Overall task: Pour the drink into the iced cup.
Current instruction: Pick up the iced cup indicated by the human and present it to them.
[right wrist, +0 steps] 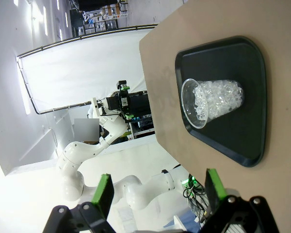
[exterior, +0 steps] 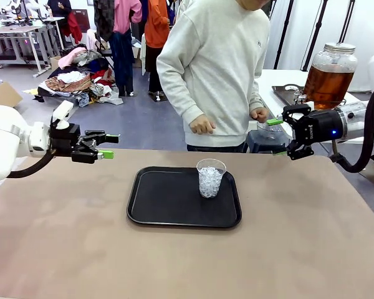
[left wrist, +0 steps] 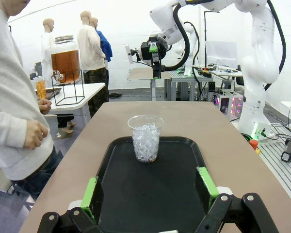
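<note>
Iced cup (exterior: 210,177), clear plastic and packed with ice, stands on the right half of a black tray (exterior: 162,199) at the middle of the desk (exterior: 62,249). No level of drink shows in it yet. Above the desk's left edge the left gripper (exterior: 107,146) hovers, jaws spread wide and empty. A person (exterior: 215,68) stands at the far edge. Past the far right corner the right gripper (exterior: 276,137) hangs, also wide and empty. Behind it, on a side table (exterior: 275,78), the amber drink (exterior: 327,84) sits in a large glass jar (exterior: 334,55), well apart from the cup. Pouring well likely means bringing the drink directly over the cup's rim. It should then be tipped slowly so the ice does not splash, with the light cup kept steady on the tray.
</note>
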`<state>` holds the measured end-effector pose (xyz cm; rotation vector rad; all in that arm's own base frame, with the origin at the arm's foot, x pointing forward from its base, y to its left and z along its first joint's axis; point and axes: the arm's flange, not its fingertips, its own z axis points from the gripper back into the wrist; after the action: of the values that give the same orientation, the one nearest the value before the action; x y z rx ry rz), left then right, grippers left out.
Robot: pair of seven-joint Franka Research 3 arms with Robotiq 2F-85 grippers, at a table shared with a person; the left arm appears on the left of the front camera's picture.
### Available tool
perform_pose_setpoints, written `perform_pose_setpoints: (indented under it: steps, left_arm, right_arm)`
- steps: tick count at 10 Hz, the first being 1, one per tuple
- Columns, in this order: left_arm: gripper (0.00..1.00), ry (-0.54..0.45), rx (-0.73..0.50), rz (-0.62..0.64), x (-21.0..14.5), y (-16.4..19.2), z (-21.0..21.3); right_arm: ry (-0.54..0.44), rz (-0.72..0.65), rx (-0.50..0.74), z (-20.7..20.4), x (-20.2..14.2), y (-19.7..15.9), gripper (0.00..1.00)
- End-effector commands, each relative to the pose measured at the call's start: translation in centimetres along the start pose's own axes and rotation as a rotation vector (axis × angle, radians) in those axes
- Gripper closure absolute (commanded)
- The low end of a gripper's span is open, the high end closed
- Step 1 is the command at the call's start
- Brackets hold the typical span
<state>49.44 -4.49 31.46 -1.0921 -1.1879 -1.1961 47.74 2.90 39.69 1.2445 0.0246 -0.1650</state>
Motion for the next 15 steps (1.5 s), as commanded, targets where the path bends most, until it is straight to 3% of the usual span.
perform_pose_setpoints:
  steps: [1,15]
  left_arm:
    - [0.00,-0.001,0.000,-0.002,0.10,0.01,-0.05]
    - [0.00,-0.001,0.000,-0.002,0.10,0.01,-0.05]
  right_arm:
    - [0.001,0.003,0.001,-0.03,0.01,0.18,0.00]
    - [0.001,0.003,0.001,-0.03,0.01,0.18,0.00]
